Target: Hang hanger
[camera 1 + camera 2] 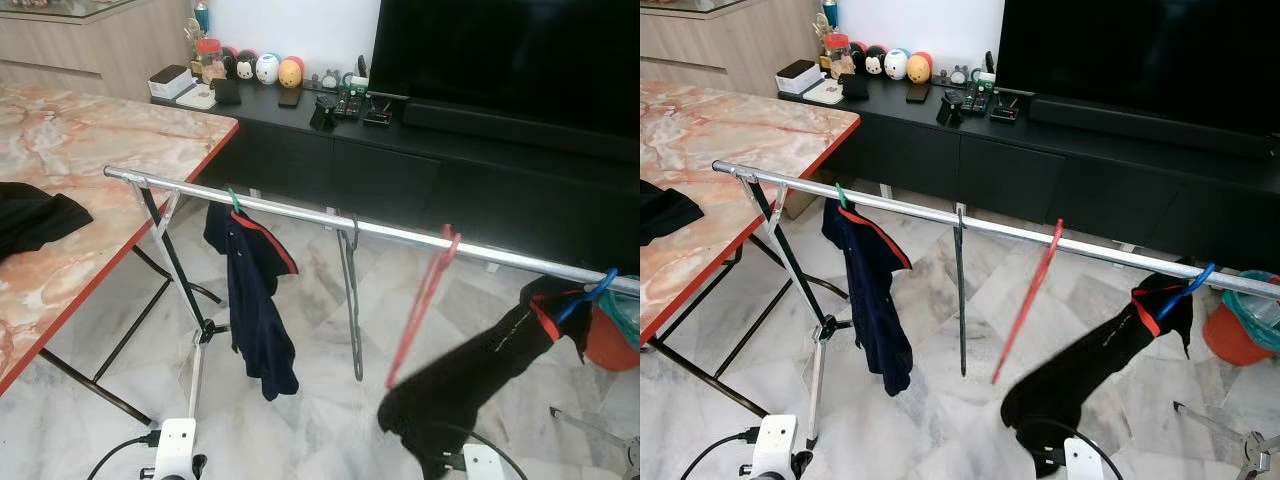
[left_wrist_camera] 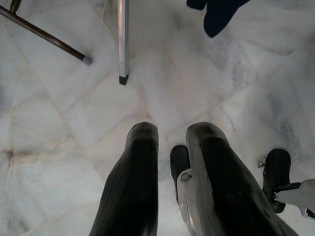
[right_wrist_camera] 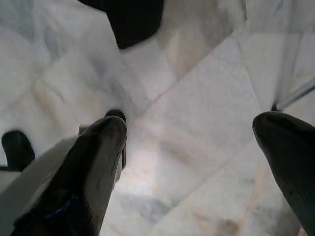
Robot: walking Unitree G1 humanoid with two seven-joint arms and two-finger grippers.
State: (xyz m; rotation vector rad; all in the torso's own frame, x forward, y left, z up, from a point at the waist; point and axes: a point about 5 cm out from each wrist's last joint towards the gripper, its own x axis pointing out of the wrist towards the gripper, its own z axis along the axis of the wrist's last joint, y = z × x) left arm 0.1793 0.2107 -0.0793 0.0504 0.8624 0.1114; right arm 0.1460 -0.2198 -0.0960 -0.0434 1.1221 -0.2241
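A silver rail (image 1: 300, 213) of a drying rack crosses the view. On it hang a green hanger (image 1: 233, 200) with a navy shirt (image 1: 255, 300), an empty grey hanger (image 1: 350, 290), an empty red hanger (image 1: 425, 300) that is blurred and tilted off vertical, and a blue hanger (image 1: 590, 293) with a black garment (image 1: 470, 380). Both arms hang low over the marble floor. My left gripper (image 2: 172, 142) is shut with nothing in it. My right gripper (image 3: 189, 132) is open and empty, with the black garment's hem (image 3: 133, 19) ahead of it.
A marble table (image 1: 60, 150) with a red edge stands at the left, a black cloth (image 1: 30, 220) on it. Behind the rail is a black TV console (image 1: 450, 170). An orange bucket (image 1: 615, 340) sits at the right. The rack's legs (image 1: 195, 330) stand near the table.
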